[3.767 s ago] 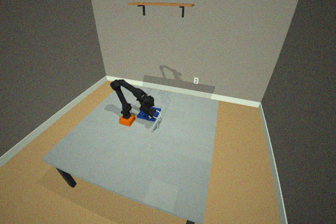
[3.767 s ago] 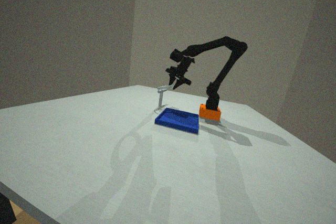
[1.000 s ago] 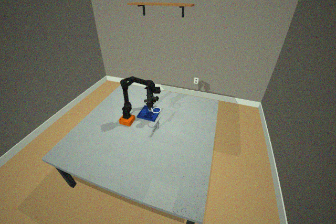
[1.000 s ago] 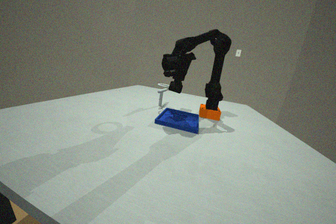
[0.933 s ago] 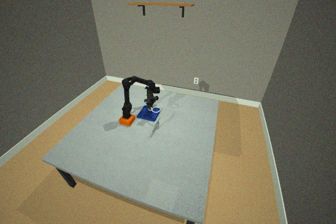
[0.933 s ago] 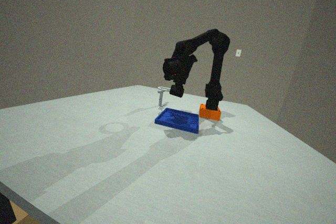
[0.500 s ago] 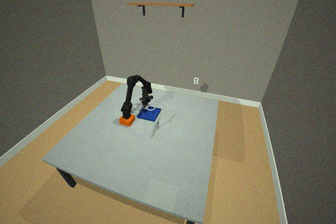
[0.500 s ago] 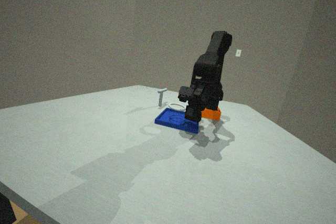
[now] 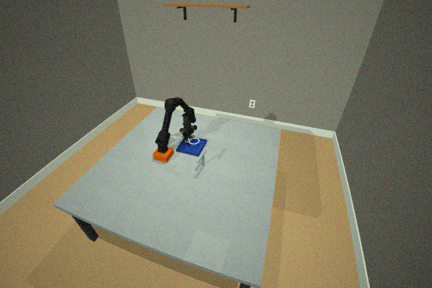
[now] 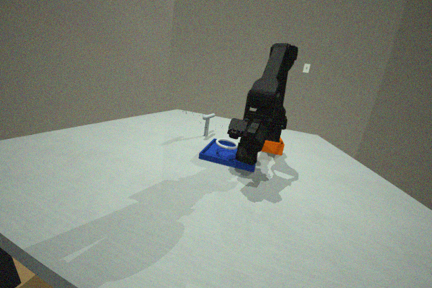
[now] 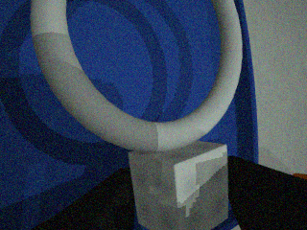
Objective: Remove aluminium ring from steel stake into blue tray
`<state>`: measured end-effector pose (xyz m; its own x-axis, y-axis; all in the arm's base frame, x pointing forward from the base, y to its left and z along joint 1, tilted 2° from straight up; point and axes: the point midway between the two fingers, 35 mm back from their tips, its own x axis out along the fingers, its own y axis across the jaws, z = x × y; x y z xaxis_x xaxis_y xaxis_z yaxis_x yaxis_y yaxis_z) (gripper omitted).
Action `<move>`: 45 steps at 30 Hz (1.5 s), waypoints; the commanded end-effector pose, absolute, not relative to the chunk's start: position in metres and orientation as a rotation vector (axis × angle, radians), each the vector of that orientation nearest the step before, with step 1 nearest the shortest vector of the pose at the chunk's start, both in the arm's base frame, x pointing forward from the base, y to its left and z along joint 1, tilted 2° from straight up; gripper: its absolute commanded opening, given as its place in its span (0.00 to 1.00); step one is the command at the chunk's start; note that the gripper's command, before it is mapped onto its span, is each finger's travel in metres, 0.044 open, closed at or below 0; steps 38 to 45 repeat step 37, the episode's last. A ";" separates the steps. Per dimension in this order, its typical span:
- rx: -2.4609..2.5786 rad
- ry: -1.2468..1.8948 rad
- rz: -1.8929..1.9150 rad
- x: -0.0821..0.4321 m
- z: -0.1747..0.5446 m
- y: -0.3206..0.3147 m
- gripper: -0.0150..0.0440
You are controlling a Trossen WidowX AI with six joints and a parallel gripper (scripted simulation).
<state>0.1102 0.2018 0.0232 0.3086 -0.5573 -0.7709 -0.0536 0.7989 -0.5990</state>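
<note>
The part-open gripper (image 9: 187, 138) (image 10: 247, 159) (image 11: 178, 172) pinches the tab (image 11: 154, 189); the ring (image 9: 194, 144) (image 10: 217, 143) (image 11: 82, 103) hangs just above the blue tray (image 9: 188, 152) (image 10: 216, 160) (image 11: 112, 43); the coming move is probably downward.

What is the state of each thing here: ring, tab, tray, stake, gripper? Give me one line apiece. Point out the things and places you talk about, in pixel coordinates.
Ring (image 9: 199, 141) (image 10: 227, 147) (image 11: 86, 103): off the stake, held roughly level above the tray floor.
Tab (image 9: 187, 140) (image 11: 155, 192): between the gripper's fingers.
Blue tray (image 9: 188, 150) (image 10: 216, 160) (image 11: 110, 43): flat on the table, nothing resting inside.
Stake (image 9: 202, 160) (image 10: 206, 128): upright, cross-bar on top.
Gripper (image 9: 187, 138) (image 10: 247, 160) (image 11: 178, 172): shut on the tab.
</note>
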 end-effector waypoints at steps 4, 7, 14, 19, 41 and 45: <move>-0.589 1.227 -0.359 0.110 0.024 0.202 0.79; -0.589 1.227 -0.359 0.110 0.024 0.202 0.92; -0.594 1.219 -0.268 0.107 0.114 0.199 1.00; -0.564 1.218 -0.255 0.107 0.121 0.200 1.00; -0.564 1.218 -0.255 0.107 0.121 0.200 1.00; -0.564 1.218 -0.255 0.107 0.121 0.200 1.00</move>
